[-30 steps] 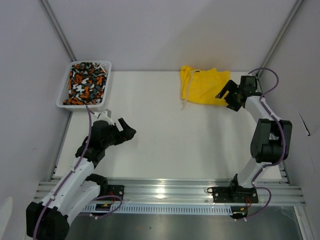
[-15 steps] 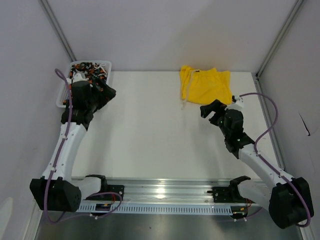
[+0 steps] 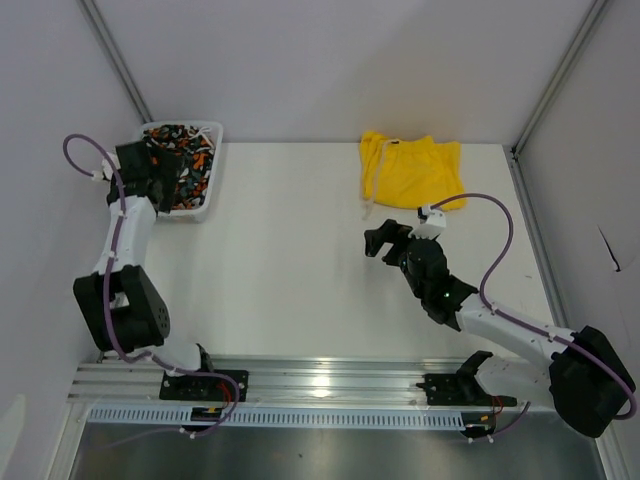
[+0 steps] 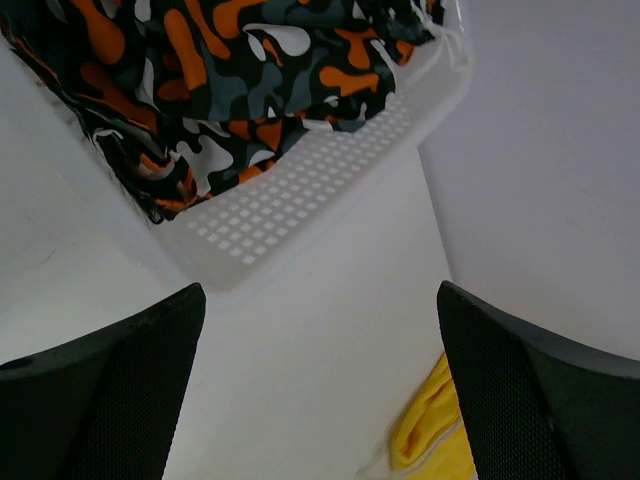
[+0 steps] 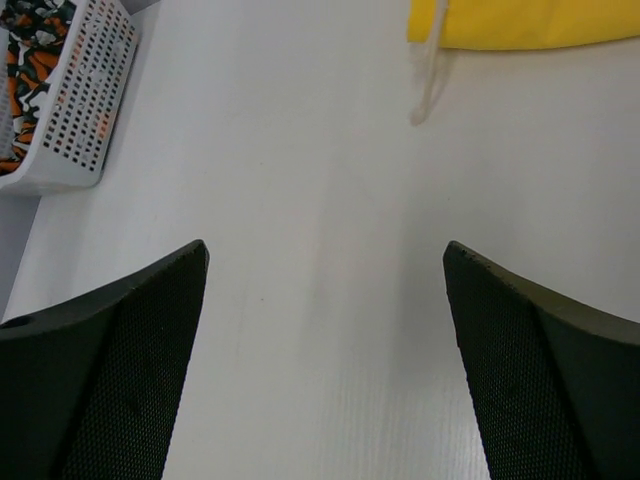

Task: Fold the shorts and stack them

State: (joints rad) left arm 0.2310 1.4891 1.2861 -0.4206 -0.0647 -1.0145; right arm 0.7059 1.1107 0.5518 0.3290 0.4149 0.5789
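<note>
The yellow shorts (image 3: 412, 172) lie folded flat at the back right of the table, with the pale drawstring (image 3: 370, 200) trailing off the left edge. They also show in the right wrist view (image 5: 530, 20) and the left wrist view (image 4: 430, 430). The patterned shorts (image 3: 185, 160) lie bunched in the white mesh basket (image 3: 190, 212) at the back left, and show in the left wrist view (image 4: 250, 90). My left gripper (image 3: 165, 172) (image 4: 320, 290) is open and empty at the basket's near side. My right gripper (image 3: 383, 240) (image 5: 326, 247) is open and empty over bare table, in front of the yellow shorts.
The basket's mesh wall (image 4: 310, 200) is just ahead of my left fingers, and the basket shows far left in the right wrist view (image 5: 80, 110). Grey walls stand close behind and to the left. A metal rail (image 3: 330, 380) runs along the table's near edge.
My left arm has swung back and left, up to the basket. My right gripper has drawn away from the yellow shorts' right side, towards the table's middle. Both pairs of shorts have stayed still.
</note>
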